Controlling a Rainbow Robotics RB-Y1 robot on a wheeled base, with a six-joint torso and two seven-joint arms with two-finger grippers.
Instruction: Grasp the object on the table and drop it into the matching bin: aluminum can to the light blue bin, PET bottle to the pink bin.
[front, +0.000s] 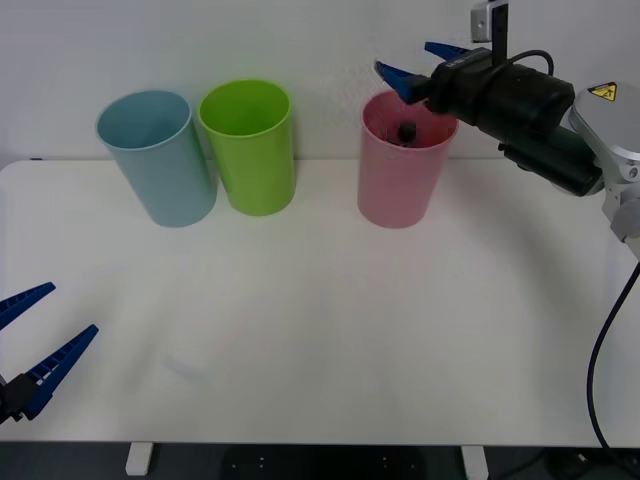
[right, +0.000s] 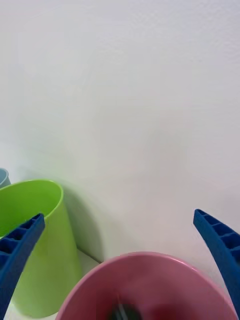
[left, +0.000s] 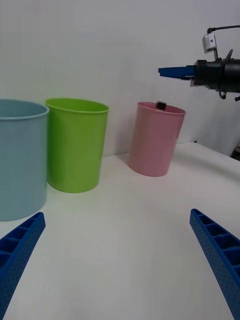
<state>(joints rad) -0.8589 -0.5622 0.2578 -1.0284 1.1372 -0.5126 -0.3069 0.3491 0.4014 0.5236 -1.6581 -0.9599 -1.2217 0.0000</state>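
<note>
Above the pink bin, the right gripper hangs wide open, the PET bottle's cap at the bin's rim.

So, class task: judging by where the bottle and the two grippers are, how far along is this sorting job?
Nearly finished. The PET bottle sits at the mouth of the pink bin, only its black cap showing at the rim. The right gripper hangs open above that bin, holding nothing. The left gripper waits open over the table's near edge. Left: pulling the right arm back.
</note>
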